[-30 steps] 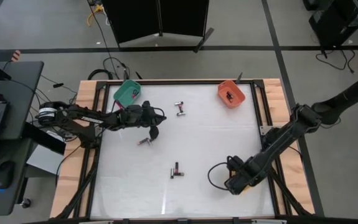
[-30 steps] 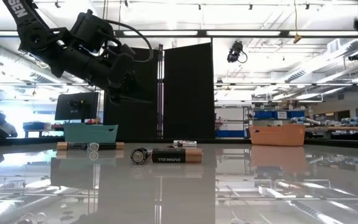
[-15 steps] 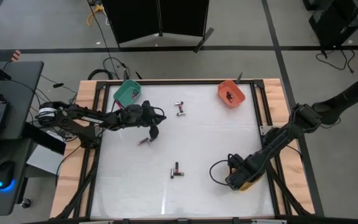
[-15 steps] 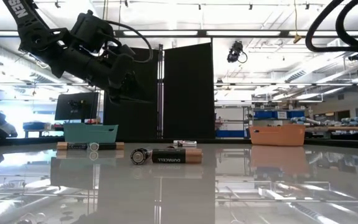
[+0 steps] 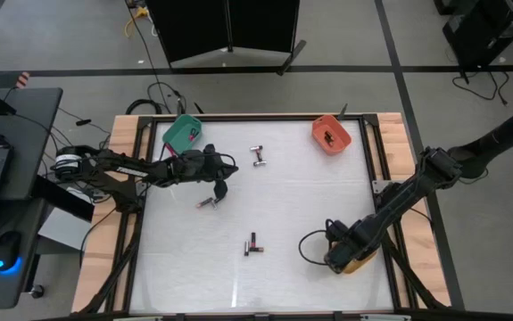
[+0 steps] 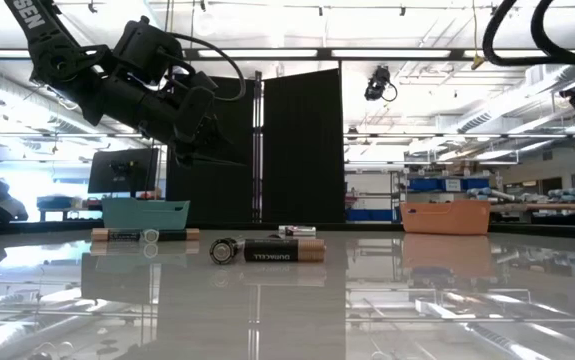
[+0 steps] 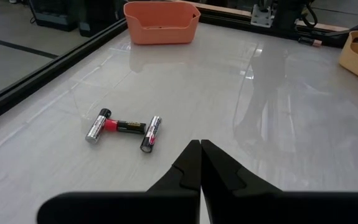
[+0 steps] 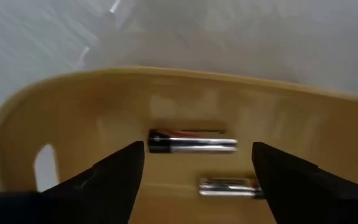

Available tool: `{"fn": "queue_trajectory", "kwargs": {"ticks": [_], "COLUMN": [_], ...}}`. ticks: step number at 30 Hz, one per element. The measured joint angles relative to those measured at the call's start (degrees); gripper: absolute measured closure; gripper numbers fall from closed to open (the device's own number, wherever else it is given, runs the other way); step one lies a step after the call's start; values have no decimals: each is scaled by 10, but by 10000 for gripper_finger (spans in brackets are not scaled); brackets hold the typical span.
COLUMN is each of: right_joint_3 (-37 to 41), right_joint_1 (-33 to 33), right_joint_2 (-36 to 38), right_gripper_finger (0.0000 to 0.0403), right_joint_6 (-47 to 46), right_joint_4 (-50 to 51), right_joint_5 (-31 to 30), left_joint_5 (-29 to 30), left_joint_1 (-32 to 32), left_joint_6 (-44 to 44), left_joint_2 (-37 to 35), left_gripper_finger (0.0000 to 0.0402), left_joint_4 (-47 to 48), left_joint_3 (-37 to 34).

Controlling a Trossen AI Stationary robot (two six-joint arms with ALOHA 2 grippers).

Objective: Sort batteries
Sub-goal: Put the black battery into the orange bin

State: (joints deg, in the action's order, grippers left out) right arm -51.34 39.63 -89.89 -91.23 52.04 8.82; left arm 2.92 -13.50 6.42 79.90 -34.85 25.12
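My left gripper [image 5: 220, 188] [image 7: 200, 148] is shut and hangs above the table, as the low view shows [image 6: 199, 140]. Some batteries lie just beside it on the near-left side. Three batteries [image 5: 258, 156] [image 7: 122, 126] lie farther off toward the orange bin [image 5: 331, 134] [image 7: 161, 22]. Another three lie near the table's middle. My right gripper [image 5: 339, 259] [image 8: 197, 168] is open over the yellow bin [image 5: 357, 263] [image 8: 54, 112], in which two batteries [image 8: 192, 141] lie on the floor.
A green bin [image 5: 183, 134] [image 6: 145, 213] stands at the far-left corner, close behind my left arm. The orange bin holds dark items. Wooden rails [image 5: 122, 169] frame the white table, and a cable loop [image 5: 314, 250] lies by my right wrist.
My right arm has shifted a little at the yellow bin, and its cable loop has come into the low view at the upper right. My left arm and the batteries on the table have kept still.
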Motion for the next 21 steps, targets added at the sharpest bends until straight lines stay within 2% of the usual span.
{"fn": "queue_trajectory", "kwargs": {"ticks": [5,9,12,18,19,21], "right_joint_3": [-41,-85,-117,-143,-139,-121], "right_joint_1": [-8,-20,-33,-84,-100,-138], "right_joint_2": [0,0,0,1,1,1], "right_gripper_finger": [107,140,197,373,387,387], "right_joint_6": [46,94,129,254,279,324], "right_joint_4": [70,136,194,295,306,322], "right_joint_5": [0,0,-4,5,11,32], "left_joint_5": [0,-5,-21,-22,-22,-22], "left_joint_1": [0,0,0,0,0,0], "left_joint_6": [-3,-18,-18,-40,-46,-49], "left_joint_2": [0,0,0,0,0,0], "left_gripper_finger": [391,391,391,391,391,391], "left_joint_4": [0,1,0,1,1,0], "left_joint_3": [0,0,0,0,0,0]}}
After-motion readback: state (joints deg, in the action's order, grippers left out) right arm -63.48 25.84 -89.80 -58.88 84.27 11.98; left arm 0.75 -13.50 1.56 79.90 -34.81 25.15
